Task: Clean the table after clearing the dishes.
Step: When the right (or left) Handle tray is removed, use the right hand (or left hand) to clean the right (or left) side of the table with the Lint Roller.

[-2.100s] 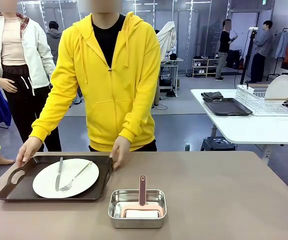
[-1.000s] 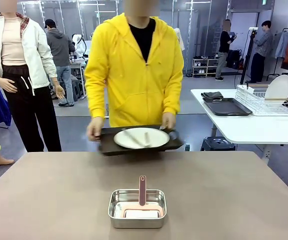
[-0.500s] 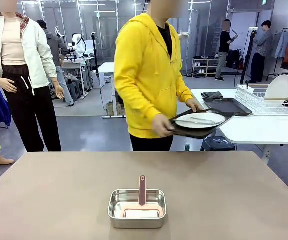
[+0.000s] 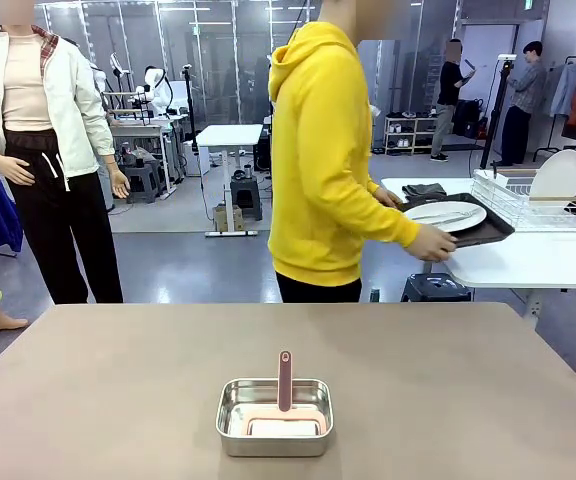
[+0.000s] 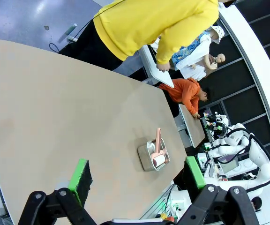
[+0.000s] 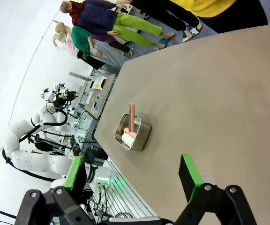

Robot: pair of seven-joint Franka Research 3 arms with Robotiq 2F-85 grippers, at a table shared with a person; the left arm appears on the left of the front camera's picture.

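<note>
Pads (image 5: 80, 177) of the left gripper (image 5: 136, 174) stand wide apart with nothing between them. Pads (image 6: 190, 174) of the right gripper (image 6: 131, 172) likewise, spread wide and empty. Both grippers hang high above the table (image 4: 108, 380), well apart from anything on it. On the taupe top, near the robot's edge and about midway across, sits a small steel pan (image 4: 273, 443). A pink-handled wiper (image 4: 284, 381) rests in it, pale pad down, handle rising out over the far rim. Rest of the top looks bare. Dishes: one white plate (image 4: 446, 216) with cutlery lies on a dark tray (image 4: 488, 234), off the big table, carried by the person in the yellow hoodie (image 4: 328, 150). The person's hand (image 4: 433, 243) grips the tray's near edge over the small white table (image 4: 528, 262) at the right, beside a wire dish rack (image 4: 528, 205). Cannot tell whether the tray touches that table yet. Judgement: clearing step is at its very end; wiping not yet begun. Next move, as I read it: one gripper descends to the pan, sets its open jaws across the pink handle, closes, and lifts the wiper clear of the rim before any stroke over the top. Handle is slim, so alignment needs care, and the light pan may shift if nudged.
</note>
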